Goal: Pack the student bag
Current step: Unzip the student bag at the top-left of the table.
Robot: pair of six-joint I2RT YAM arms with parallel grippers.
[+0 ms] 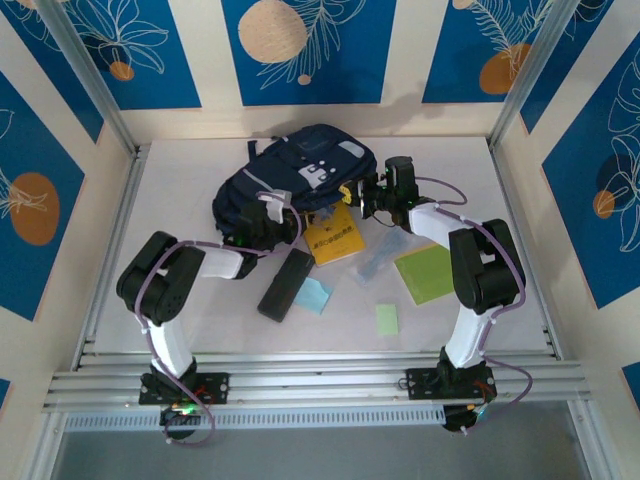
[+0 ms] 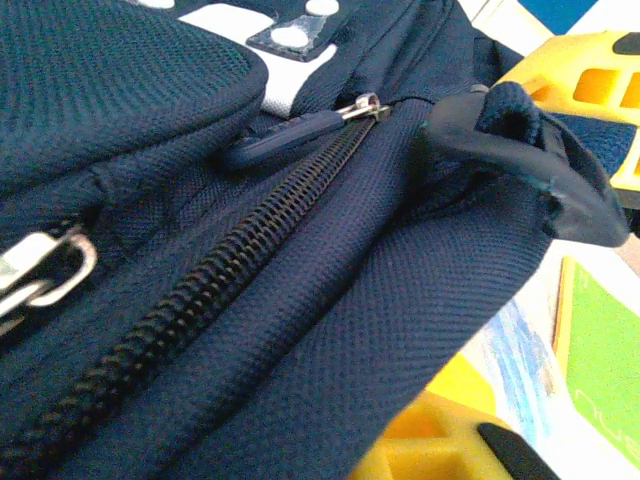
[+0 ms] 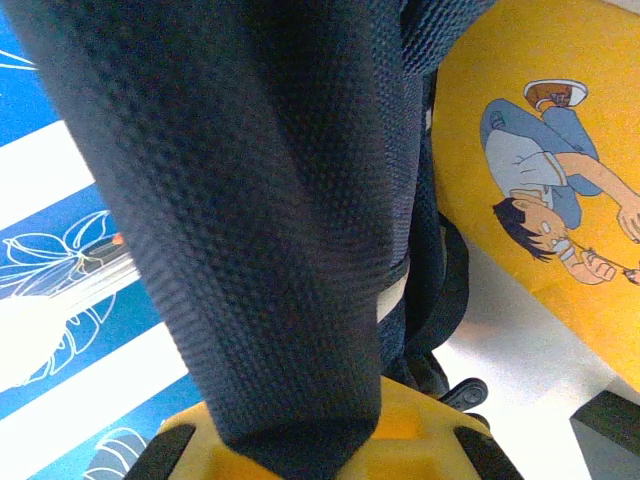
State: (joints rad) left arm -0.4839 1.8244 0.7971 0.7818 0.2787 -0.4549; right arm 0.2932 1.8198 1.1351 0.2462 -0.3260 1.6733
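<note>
1. The large dark navy fabric student bag (image 1: 300, 165) lies on the white worktop (image 1: 330, 340), toward the middle of its far edge. Its black coil zip (image 2: 200, 300) is closed along the stretch seen from the left wrist.
2. The right pincer (image 1: 365, 193) is pressed together on a band of the bag's dark cloth at its right side.
3. The left pincer (image 1: 272, 212) sits against the bag's near left side. Whether it is pinching cloth cannot be told.
4. A yellow picture book (image 1: 335, 240), a slim black rectangular case (image 1: 285, 283) and a green notebook (image 1: 425, 272) lie between the bag and the near edge.
5. The step looks to be opening the bag. The right pincer should hold the cloth taut while the left takes the dark blue pull tab (image 2: 290, 135), not loose fabric, and draws it straight along the teeth.
</note>
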